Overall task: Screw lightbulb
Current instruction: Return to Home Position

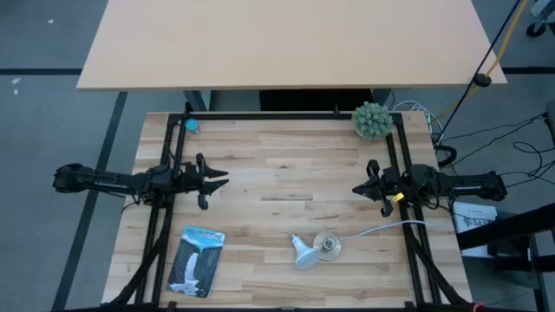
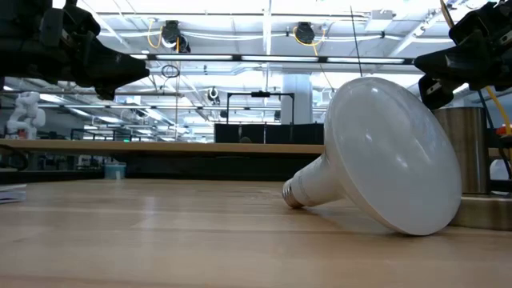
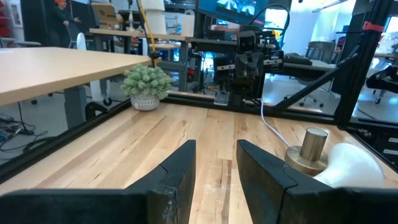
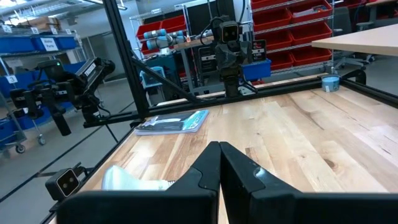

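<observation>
The white lightbulb [image 1: 304, 254] lies on its side on the wooden table near the front edge, its neck pointing to the far left. It also shows in the low view [image 2: 384, 160]. Its globe rests against the round brass socket base [image 1: 328, 246] with a white cord [image 1: 381, 229]. My left gripper [image 1: 224, 180] hovers open over the table's left side. My right gripper [image 1: 355, 188] hovers shut over the right side. Both are clear of the bulb.
A small green potted plant [image 1: 372, 120] stands at the far right corner. A blue packet [image 1: 199, 260] lies at the front left. A small blue object [image 1: 192, 126] sits at the far left. Black frame rails [image 1: 286, 115] border the table.
</observation>
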